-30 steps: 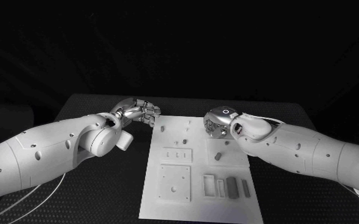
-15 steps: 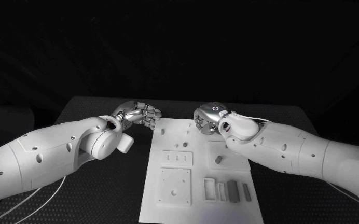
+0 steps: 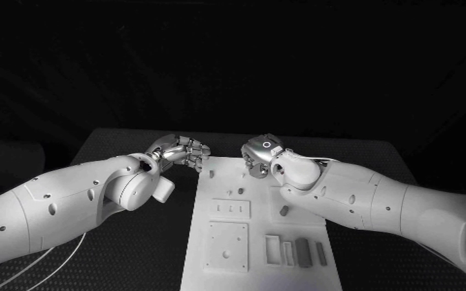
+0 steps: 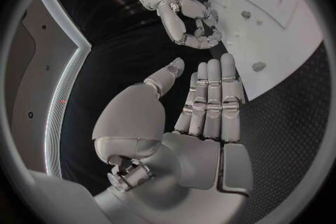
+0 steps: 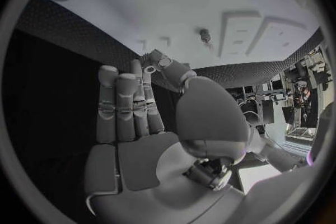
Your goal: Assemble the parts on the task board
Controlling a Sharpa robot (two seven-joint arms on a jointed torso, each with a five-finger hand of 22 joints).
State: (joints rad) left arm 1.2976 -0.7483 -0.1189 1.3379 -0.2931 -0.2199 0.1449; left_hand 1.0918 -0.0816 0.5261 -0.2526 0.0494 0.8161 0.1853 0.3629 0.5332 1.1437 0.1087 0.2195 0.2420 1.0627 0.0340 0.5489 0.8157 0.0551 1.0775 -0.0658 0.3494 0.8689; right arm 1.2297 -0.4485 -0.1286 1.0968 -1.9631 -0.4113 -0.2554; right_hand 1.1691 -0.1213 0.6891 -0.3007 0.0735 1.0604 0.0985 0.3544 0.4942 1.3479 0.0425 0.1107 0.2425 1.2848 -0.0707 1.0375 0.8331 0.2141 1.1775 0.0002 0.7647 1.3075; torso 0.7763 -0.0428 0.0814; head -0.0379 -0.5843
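The right hand has moved toward the far end of the task board, fingers curled, most likely around a small part. The left hand waits beside the board's far left corner, empty. The other parts lie untouched at the near end, but a pickup seems to have begun.

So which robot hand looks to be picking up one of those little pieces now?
Probably the right robot hand: it hangs over the task board, with a small part most likely in its grip. The left robot hand sits beside the board's edge, over the table.
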